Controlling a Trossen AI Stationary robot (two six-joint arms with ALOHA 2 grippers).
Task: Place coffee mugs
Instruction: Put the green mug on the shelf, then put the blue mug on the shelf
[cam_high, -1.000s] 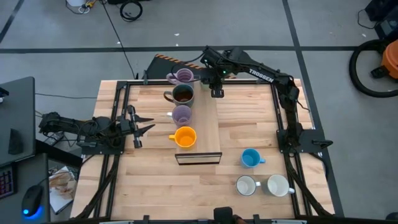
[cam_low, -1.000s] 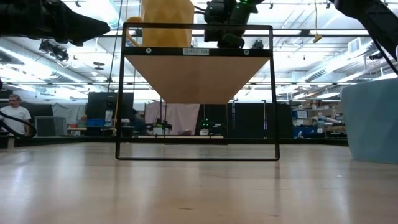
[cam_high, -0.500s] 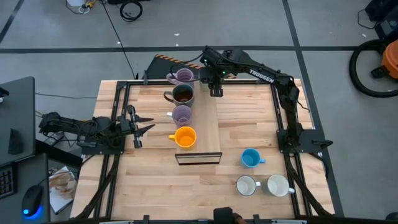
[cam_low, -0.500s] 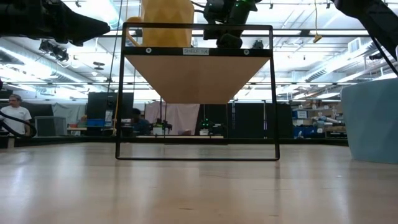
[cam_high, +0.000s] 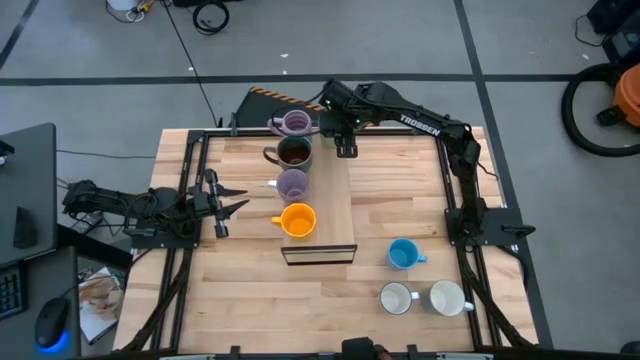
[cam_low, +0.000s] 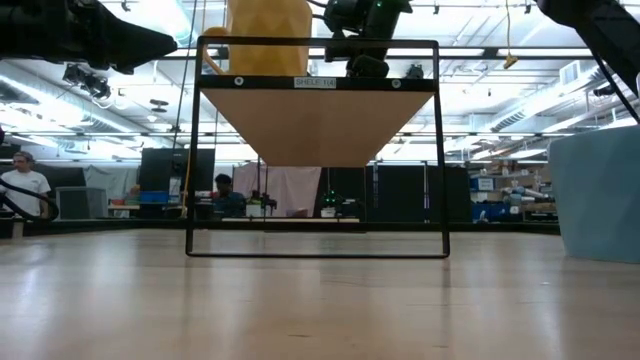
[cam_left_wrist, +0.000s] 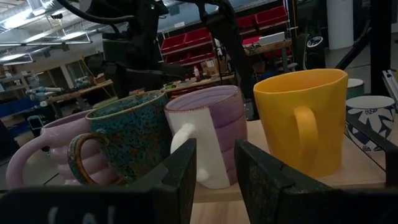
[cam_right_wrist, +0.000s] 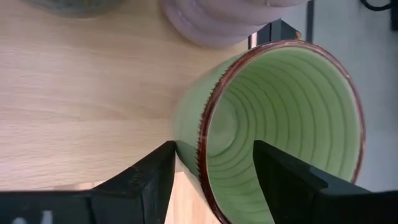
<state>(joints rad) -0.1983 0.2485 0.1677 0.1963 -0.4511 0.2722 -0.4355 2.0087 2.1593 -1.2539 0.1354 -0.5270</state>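
While the right gripper (cam_right_wrist: 208, 171) is spreading open astride the green mug (cam_right_wrist: 273, 130) at the shelf's (cam_high: 335, 215) twelve o'clock end, a fingertip could be snagging the rim, toppling it.

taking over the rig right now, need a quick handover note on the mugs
Right end effector: open around the green mug's wall, on the shelf at its far end.
Left end effector: empty, waiting at the table's left side.
Done: two lilac mugs, brown mug and orange mug lined up on the shelf.
Left: blue mug and two white mugs on the table.
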